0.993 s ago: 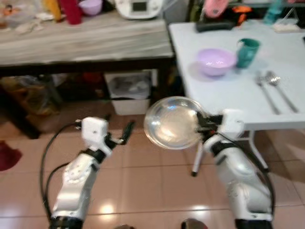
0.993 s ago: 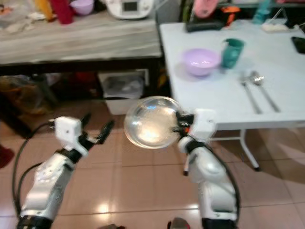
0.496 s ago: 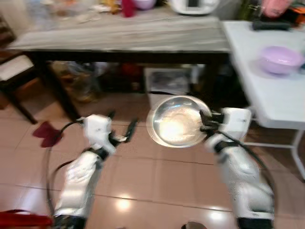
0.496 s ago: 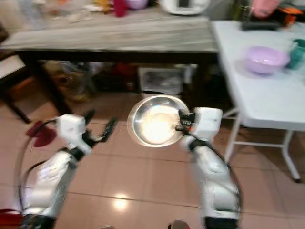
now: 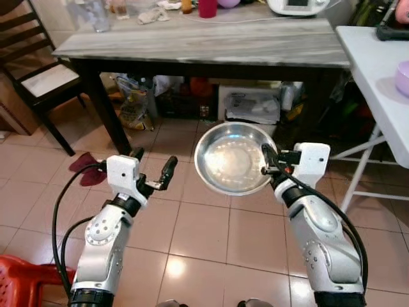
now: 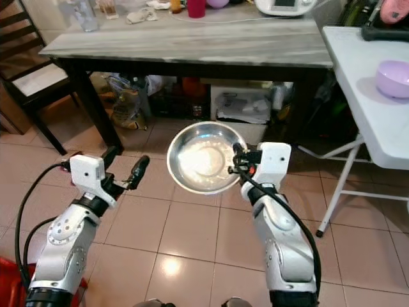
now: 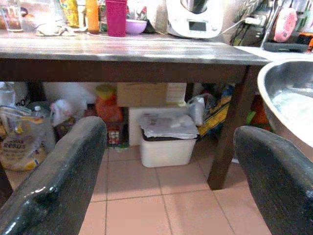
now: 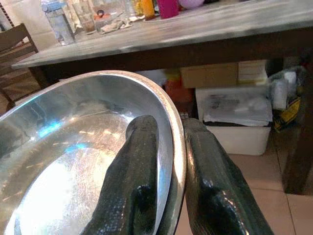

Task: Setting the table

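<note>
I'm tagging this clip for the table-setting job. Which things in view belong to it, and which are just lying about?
Job:
- steel bowl, rim pinched by the right tool
- white table
- purple bowl on it
- left tool, open, holding nothing

Lying about:
- grey table
- magenta cup
- white appliance
- white bin
- wooden chair

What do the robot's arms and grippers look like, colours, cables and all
Both arms are glossy silver, rounded segments. Each wrist carries a white boxy block. The left gripper and right gripper have two long black fingers. Black cables loop beside each arm, and the right wrist block shows a small red-orange spot.
</note>
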Controlling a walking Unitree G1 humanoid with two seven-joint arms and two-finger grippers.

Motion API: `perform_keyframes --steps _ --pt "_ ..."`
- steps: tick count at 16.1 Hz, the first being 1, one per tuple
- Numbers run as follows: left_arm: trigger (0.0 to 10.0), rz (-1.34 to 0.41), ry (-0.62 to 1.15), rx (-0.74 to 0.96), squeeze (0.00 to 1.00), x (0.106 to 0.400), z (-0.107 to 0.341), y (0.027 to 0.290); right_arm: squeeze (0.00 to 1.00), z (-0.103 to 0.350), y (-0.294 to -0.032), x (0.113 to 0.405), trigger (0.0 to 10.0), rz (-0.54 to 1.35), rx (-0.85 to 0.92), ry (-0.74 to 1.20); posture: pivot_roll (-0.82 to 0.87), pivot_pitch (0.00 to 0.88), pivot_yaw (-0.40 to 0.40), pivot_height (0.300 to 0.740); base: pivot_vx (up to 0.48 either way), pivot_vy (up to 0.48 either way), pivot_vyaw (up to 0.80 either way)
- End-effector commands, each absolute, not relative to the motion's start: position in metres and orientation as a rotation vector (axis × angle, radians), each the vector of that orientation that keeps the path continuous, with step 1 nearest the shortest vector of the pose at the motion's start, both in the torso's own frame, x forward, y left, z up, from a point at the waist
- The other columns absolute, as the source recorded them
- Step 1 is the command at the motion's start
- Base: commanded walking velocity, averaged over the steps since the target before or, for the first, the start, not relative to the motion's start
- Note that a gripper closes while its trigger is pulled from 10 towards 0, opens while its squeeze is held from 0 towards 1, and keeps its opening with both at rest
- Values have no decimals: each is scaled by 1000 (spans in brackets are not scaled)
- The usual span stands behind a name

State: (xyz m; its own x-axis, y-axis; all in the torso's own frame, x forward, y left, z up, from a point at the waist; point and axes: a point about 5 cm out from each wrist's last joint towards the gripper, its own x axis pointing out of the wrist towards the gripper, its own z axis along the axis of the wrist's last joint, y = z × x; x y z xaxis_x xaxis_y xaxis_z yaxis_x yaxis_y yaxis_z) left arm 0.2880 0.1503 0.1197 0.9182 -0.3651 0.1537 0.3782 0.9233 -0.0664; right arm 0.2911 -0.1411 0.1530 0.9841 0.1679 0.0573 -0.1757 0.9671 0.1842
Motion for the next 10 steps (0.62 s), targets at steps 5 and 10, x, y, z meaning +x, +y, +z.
perform_keyframes --steps 5,10 --pt "10000 -411 -144 -107 0 287 122 147 0 160 -146 293 10000 144 173 -83 -144 111 62 740 300 0 0" --pt "10000 -427 -141 -115 0 286 121 144 0 160 -146 293 10000 134 169 -91 -144 115 63 740 323 0 0"
